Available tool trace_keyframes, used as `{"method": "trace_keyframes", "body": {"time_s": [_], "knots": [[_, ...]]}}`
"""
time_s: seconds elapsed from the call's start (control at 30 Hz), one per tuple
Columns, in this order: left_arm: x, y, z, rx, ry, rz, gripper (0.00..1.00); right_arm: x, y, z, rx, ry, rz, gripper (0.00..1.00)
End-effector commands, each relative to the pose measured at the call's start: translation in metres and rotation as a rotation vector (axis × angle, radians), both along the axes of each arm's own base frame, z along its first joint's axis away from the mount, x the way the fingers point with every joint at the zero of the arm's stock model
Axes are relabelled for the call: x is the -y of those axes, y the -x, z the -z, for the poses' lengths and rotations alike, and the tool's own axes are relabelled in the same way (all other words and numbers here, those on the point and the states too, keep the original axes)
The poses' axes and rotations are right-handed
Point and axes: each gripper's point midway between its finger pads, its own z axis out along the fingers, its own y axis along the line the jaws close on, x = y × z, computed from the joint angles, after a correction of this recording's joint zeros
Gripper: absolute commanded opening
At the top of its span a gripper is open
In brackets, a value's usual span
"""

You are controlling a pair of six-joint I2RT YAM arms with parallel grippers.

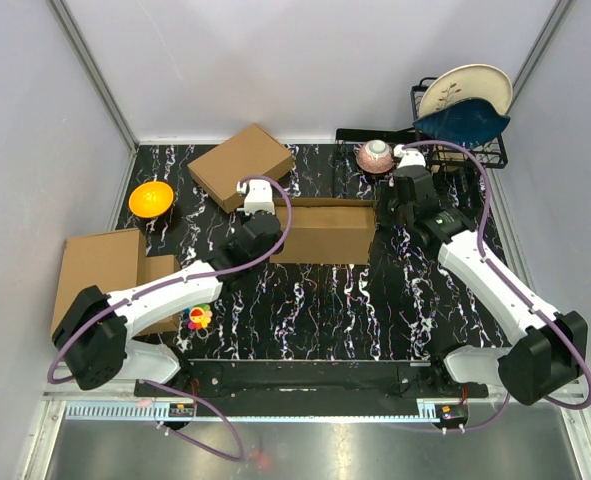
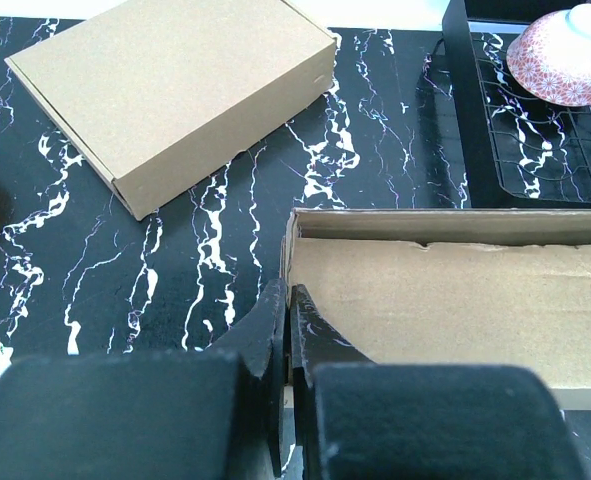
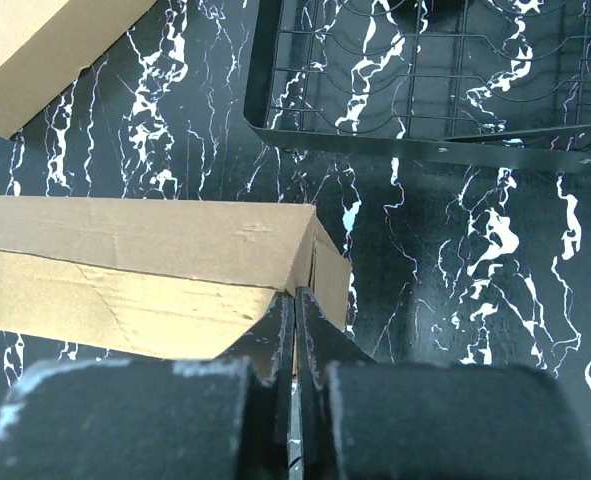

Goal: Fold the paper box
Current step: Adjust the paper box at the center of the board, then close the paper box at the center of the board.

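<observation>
The paper box (image 1: 320,230) lies across the middle of the table as a long brown cardboard tray with raised walls. My left gripper (image 1: 274,234) is at its left end. In the left wrist view this gripper (image 2: 288,305) is shut on the box's left end wall (image 2: 291,250), one finger inside and one outside. My right gripper (image 1: 382,214) is at the right end. In the right wrist view the right gripper (image 3: 295,300) is shut on the end flap (image 3: 325,265) at the box's corner. The box's floor (image 2: 455,300) faces up, bare.
A smaller closed cardboard box (image 1: 241,166) lies just behind the left end. An orange bowl (image 1: 151,198) and flat tan cardboard (image 1: 100,270) are at the left. A black dish rack (image 1: 465,140) with plates and a pink bowl (image 1: 376,156) stands back right. A small colourful toy (image 1: 200,318) lies near the left arm.
</observation>
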Motion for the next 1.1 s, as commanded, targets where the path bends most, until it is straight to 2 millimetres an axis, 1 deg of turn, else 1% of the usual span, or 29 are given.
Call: {"method": "trace_keyframes", "body": {"time_s": [0.0, 0.1, 0.27, 0.37, 0.4, 0.43, 0.5, 0.53, 0.6, 0.63, 0.7, 0.73, 0.87, 1.07], "knots": [[-0.02, 0.048, 0.093, -0.311, -0.252, 0.095, 0.01, 0.004, 0.015, 0.031, -0.074, 0.025, 0.001, 0.0], [-0.021, 0.049, 0.093, -0.312, -0.249, 0.093, 0.02, 0.007, 0.02, 0.04, -0.09, 0.029, 0.009, 0.0], [-0.021, 0.051, 0.089, -0.31, -0.235, 0.096, 0.06, 0.009, 0.026, 0.054, -0.117, 0.03, 0.015, 0.0], [-0.02, 0.053, 0.083, -0.304, -0.21, 0.101, 0.11, 0.011, 0.029, 0.06, -0.129, 0.033, 0.017, 0.0], [-0.021, 0.054, 0.082, -0.303, -0.203, 0.101, 0.15, 0.011, 0.029, 0.058, -0.126, 0.028, 0.019, 0.0], [-0.019, 0.055, 0.076, -0.292, -0.186, 0.109, 0.17, 0.01, 0.029, 0.058, -0.126, 0.027, 0.019, 0.0], [-0.02, 0.056, 0.072, -0.282, -0.174, 0.113, 0.22, 0.01, 0.029, 0.057, -0.126, 0.026, 0.018, 0.0], [-0.02, 0.057, 0.066, -0.269, -0.161, 0.121, 0.23, 0.01, 0.028, 0.055, -0.123, 0.024, 0.02, 0.0], [-0.023, 0.059, 0.062, -0.259, -0.156, 0.12, 0.24, 0.009, 0.028, 0.053, -0.121, 0.021, 0.017, 0.0], [-0.023, 0.06, 0.055, -0.243, -0.136, 0.121, 0.25, 0.009, 0.028, 0.053, -0.123, 0.022, 0.019, 0.0], [-0.025, 0.062, 0.051, -0.233, -0.124, 0.123, 0.26, 0.009, 0.027, 0.052, -0.123, 0.02, 0.02, 0.0], [-0.025, 0.062, 0.045, -0.219, -0.108, 0.127, 0.26, 0.008, 0.026, 0.051, -0.123, 0.019, 0.021, 0.0], [-0.025, 0.06, 0.033, -0.177, -0.092, 0.131, 0.26, 0.007, 0.026, 0.051, -0.126, 0.012, 0.021, 0.0], [-0.015, 0.057, 0.017, -0.14, -0.037, 0.154, 0.28, 0.007, 0.027, 0.05, -0.131, 0.008, 0.026, 0.0]]}}
